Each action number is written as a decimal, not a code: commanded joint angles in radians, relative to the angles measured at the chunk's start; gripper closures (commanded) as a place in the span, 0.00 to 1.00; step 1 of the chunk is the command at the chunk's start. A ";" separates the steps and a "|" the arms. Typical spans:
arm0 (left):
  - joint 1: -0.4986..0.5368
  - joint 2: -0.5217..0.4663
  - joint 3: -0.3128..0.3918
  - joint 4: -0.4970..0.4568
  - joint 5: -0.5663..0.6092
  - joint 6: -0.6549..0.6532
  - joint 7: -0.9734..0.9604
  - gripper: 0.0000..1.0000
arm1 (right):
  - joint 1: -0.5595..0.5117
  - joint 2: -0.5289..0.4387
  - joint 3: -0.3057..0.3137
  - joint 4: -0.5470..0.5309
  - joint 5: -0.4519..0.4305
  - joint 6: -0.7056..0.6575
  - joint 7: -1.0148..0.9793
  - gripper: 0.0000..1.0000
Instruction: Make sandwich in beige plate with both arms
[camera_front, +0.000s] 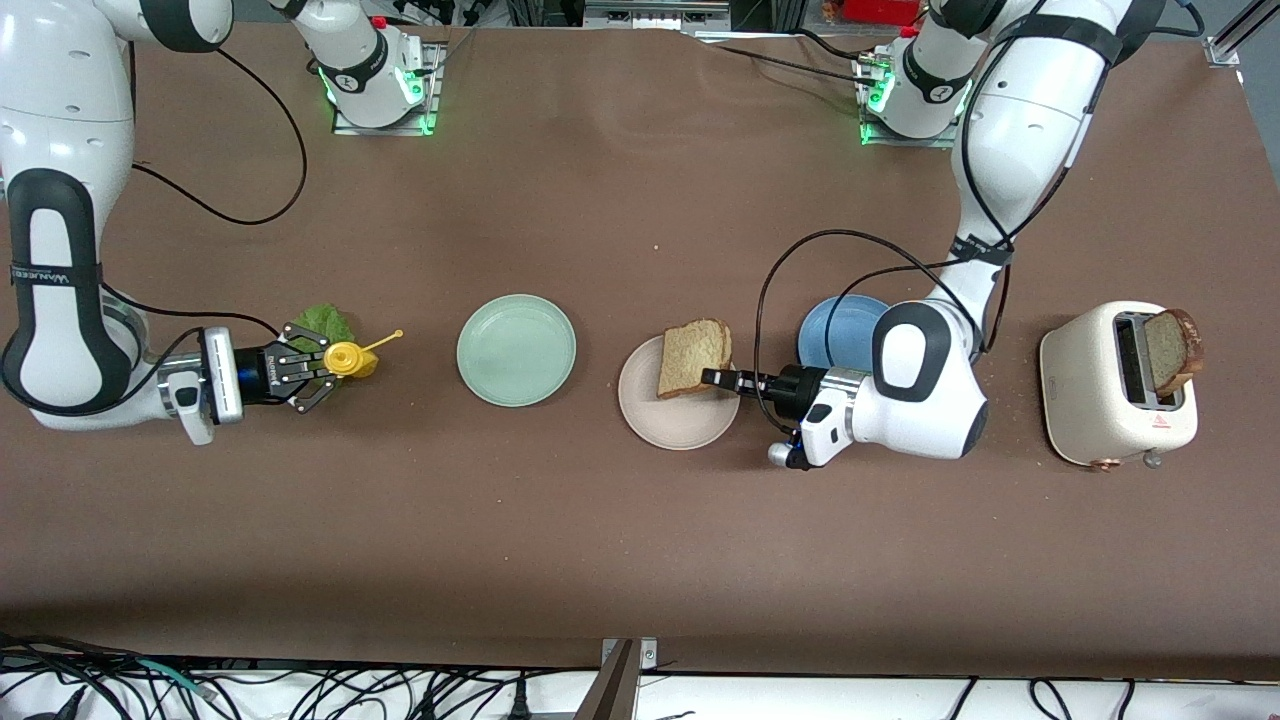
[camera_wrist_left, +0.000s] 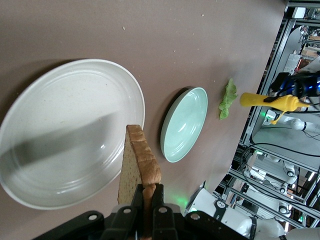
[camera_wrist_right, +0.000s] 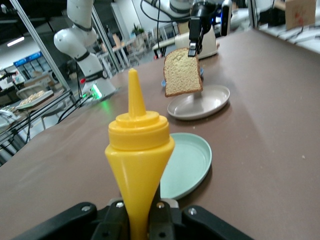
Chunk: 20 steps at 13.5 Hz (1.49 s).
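Note:
My left gripper (camera_front: 713, 377) is shut on the edge of a brown bread slice (camera_front: 693, 357) and holds it on edge just above the beige plate (camera_front: 672, 420). The left wrist view shows the fingers (camera_wrist_left: 148, 200) clamping the crust of the slice (camera_wrist_left: 136, 162) beside the empty plate (camera_wrist_left: 65, 135). A second slice (camera_front: 1170, 350) stands in the toaster (camera_front: 1100, 400). The green lettuce leaf (camera_front: 320, 322) lies on the table toward the right arm's end. My right gripper (camera_front: 322, 372) is shut on a yellow squeeze bottle (camera_front: 350, 360), (camera_wrist_right: 137, 150) beside the lettuce.
An empty mint-green plate (camera_front: 516, 350) lies between the bottle and the beige plate. A blue plate (camera_front: 838, 330) lies partly under the left arm's wrist. The left arm's black cable (camera_front: 765, 290) loops over the table near the beige plate.

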 joint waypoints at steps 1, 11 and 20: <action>-0.022 0.036 0.012 0.030 -0.041 0.035 0.041 1.00 | 0.021 -0.050 0.005 0.049 -0.098 -0.022 0.153 1.00; -0.092 0.058 0.012 0.024 -0.104 0.125 0.032 1.00 | 0.159 -0.054 0.002 0.194 -0.221 0.011 0.470 1.00; -0.086 0.102 0.018 0.026 -0.104 0.179 0.112 0.26 | 0.177 -0.054 0.001 0.192 -0.232 0.022 0.470 1.00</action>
